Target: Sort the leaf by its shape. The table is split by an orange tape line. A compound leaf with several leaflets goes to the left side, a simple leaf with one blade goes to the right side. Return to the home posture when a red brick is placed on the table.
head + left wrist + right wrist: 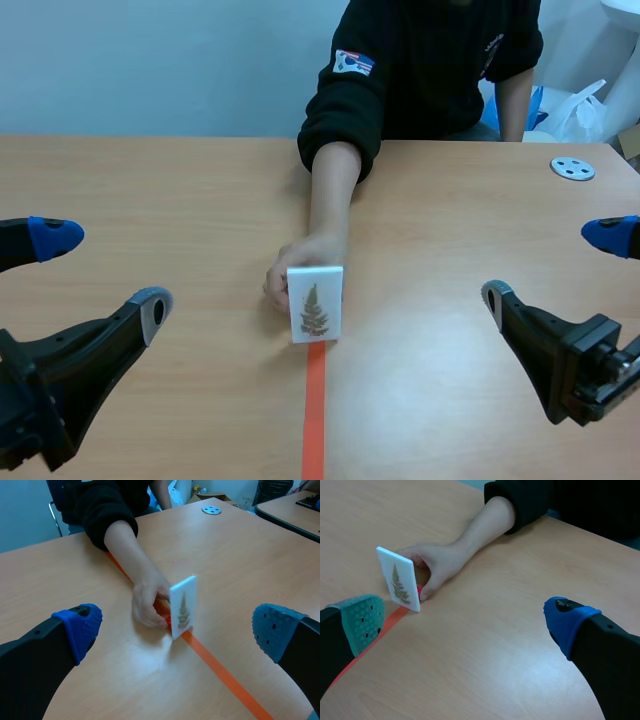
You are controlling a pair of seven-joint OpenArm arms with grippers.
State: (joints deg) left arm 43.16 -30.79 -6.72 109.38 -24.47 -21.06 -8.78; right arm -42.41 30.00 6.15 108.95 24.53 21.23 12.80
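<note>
A white card [315, 303] printed with a feathery leaf of several leaflets stands upright at the far end of the orange tape line [315, 420]. A person's hand [290, 268] holds it from behind. A bit of red shows at the card's foot [418, 591]; I cannot tell what it is. My left gripper [103, 271] is open, low at the left and well short of the card [183, 607]. My right gripper [552, 266] is open at the right, also apart from the card [398, 579]. Nothing is between either pair of fingers.
The person's forearm [330, 190] reaches in from across the table along the middle. A grey round disc with holes [573, 168] lies at the far right. A white plastic bag [580, 110] sits beyond the table's far edge. Another table [290, 510] stands further off.
</note>
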